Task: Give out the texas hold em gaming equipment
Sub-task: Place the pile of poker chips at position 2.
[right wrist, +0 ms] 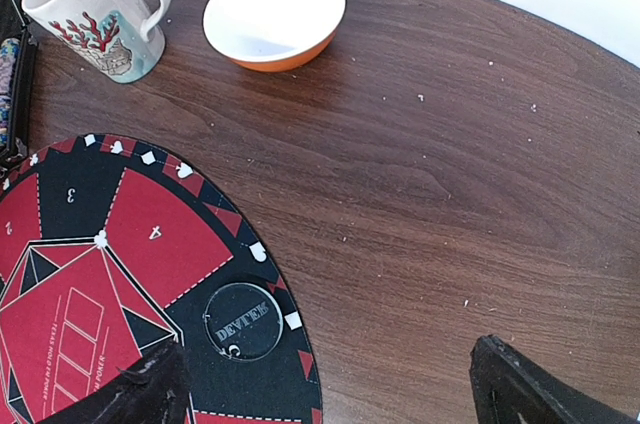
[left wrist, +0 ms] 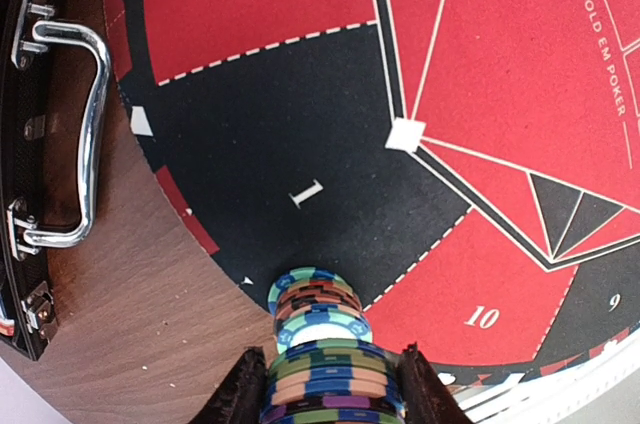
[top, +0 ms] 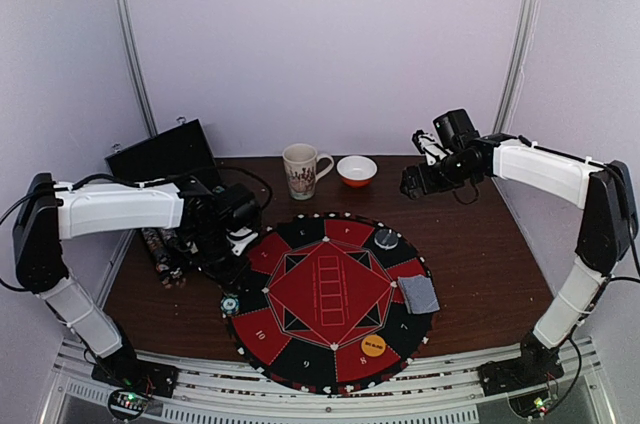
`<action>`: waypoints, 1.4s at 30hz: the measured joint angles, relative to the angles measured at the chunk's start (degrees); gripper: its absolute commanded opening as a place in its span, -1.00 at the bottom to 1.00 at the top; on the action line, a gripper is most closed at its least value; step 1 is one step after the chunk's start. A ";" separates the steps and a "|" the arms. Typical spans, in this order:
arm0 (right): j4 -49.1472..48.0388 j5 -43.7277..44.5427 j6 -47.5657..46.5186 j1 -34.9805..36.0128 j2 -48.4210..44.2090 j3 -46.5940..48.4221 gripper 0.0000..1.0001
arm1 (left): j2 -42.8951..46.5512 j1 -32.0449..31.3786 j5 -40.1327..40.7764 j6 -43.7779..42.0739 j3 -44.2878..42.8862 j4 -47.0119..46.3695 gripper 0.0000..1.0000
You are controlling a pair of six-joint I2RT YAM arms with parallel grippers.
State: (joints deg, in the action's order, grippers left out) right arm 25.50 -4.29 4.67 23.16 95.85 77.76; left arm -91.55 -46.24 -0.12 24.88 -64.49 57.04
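gripping striped poker chip stack [left wrist: 320, 344] between fingers, left pincer [left wrist: 333, 389] above mat [left wrist: 300, 124]; right pincer [right wrist: 330, 384] spread wide, empty.

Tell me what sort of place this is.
Probably a robot test cell dressed as a card table: plain white enclosure walls, a round Texas Hold'em mat on a wooden table, and a stack of poker chips in the left gripper.
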 measured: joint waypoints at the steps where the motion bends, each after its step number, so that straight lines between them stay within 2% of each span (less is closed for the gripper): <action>1: 0.04 0.00 0.00 0.00 -0.02 0.00 1.00 | -0.09 0.00 -0.07 -0.13 -0.11 0.02 -1.00; 17: 1.42 0.66 -0.22 0.00 -0.07 1.49 1.00 | -3.63 0.00 0.20 -2.73 -4.90 0.42 -1.00; 28: 1.86 0.90 -0.26 0.00 -0.07 1.51 1.00 | -11.50 3.96 0.50 -8.35 -11.58 0.02 -1.00; 42: 2.16 1.53 -0.42 0.00 -0.07 1.51 1.00 | -25.83 10.19 2.45 -16.04 -25.42 -0.42 -1.00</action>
State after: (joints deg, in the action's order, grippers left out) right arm 27.66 -2.76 4.25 23.16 95.79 79.26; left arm -117.38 -36.05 2.33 8.84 -89.91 56.62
